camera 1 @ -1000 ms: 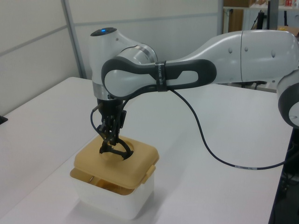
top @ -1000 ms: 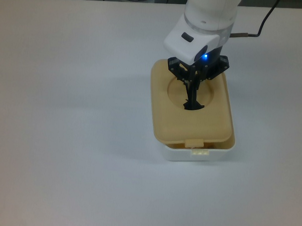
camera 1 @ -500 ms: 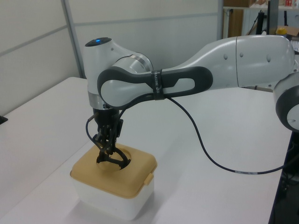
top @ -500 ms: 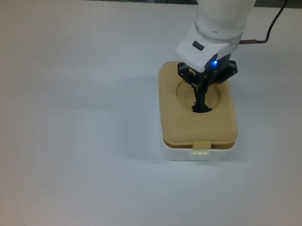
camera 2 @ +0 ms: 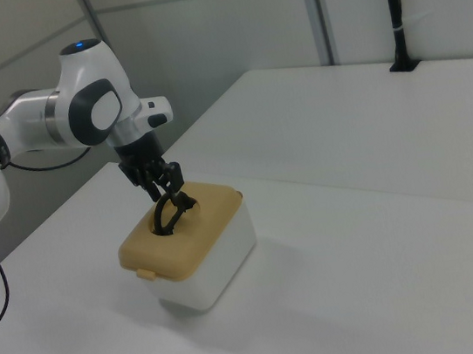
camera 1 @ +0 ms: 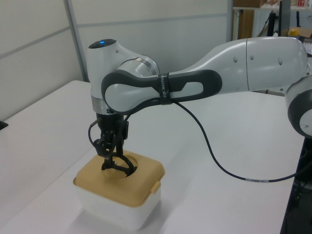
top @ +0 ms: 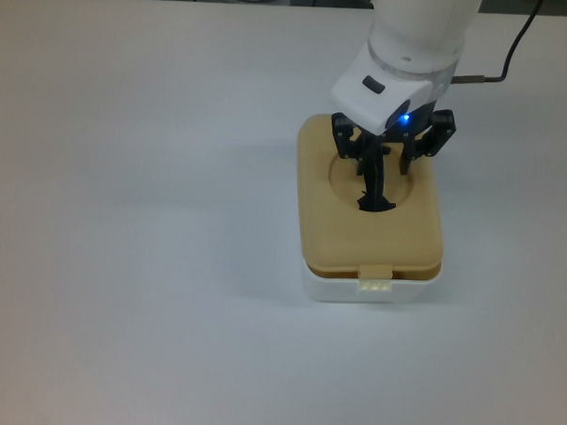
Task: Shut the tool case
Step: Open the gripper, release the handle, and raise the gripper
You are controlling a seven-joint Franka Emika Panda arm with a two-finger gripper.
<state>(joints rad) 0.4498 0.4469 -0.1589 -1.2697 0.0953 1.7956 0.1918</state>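
You are working over a plain white table point(top: 131, 262) that fills the top view; in the left view and the right view pale wall panels stand behind it, and a black cable point(camera 1: 214, 161) trails from the arm across the tabletop.

The tool case point(top: 373, 216) sits toward the top view's right, its tan lid point(top: 358, 239) lying flat on the white tub point(top: 355, 289) with the edges not quite lined up at the latch end. Its long axis runs up and down in the top view, and the small latch tab point(top: 376, 272) points toward the top view's bottom edge; in the left view that tab faces the left view's right.

Your gripper point(top: 389, 156) hangs directly over the round recess in the lid. Its fingers are spread apart, standing on either side of the black handle point(top: 377, 193) and not clamped on it.
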